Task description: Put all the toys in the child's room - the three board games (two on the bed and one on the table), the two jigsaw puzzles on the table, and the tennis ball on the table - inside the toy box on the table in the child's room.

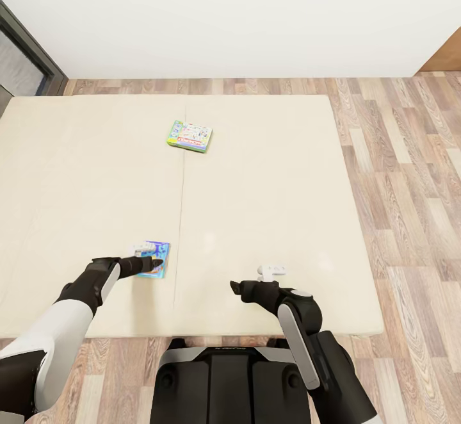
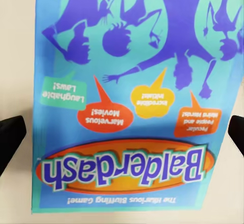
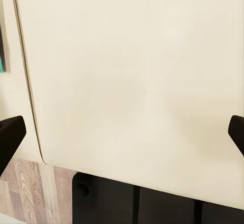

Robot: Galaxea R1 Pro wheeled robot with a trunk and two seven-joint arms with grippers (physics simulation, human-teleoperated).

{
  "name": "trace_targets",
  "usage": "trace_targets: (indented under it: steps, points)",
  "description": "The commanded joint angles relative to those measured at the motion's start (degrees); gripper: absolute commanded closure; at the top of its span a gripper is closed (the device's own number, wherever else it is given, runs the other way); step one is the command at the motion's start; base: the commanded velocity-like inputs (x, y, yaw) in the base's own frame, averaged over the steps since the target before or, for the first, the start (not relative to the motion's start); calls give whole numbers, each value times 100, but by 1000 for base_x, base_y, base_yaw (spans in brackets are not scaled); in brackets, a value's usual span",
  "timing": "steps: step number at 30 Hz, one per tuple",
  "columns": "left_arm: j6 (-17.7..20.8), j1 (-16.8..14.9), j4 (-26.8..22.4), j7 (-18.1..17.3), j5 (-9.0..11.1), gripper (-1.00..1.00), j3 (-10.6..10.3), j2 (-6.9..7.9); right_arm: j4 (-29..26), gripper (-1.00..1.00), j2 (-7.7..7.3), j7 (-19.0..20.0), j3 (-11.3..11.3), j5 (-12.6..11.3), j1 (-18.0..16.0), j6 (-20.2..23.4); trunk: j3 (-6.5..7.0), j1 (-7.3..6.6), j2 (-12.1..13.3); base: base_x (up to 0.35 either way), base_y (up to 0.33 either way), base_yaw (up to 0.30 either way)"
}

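Two board games lie on the bed's (image 1: 275,174) beige mattress. The green-edged multicolour game (image 1: 190,136) is far back near the middle seam. The small blue "Balderdash" game (image 1: 153,258) (image 2: 127,97) lies close to the front edge. My left gripper (image 1: 151,262) (image 2: 122,132) hangs open right above the blue box, one black fingertip (image 2: 10,135) off each side of it, and I cannot tell whether they touch it. My right gripper (image 1: 239,287) (image 3: 122,132) is open and empty over bare mattress (image 3: 132,71) near the bed's front edge.
Wood floor (image 1: 410,206) runs along the bed's right side and behind it, up to a white wall (image 1: 230,14). A dark door frame (image 1: 29,59) stands at the far left. My black base (image 1: 230,379) sits against the bed's front edge.
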Motion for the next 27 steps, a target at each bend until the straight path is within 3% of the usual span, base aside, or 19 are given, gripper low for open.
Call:
trace_targets:
  steps: [1, 27]
  points:
    - [20, -2, -8, -38, -37, -100, 32, -8, 3, -100, 2, -60, 5, -58, -3, 18, -6, 3, -9, 0, 0, 0]
    - [-188, -39, -9, 34, -27, -100, 63, -22, 19, -100, 3, -60, 8, -54, -3, 16, -6, 3, -9, 0, 0, 0]
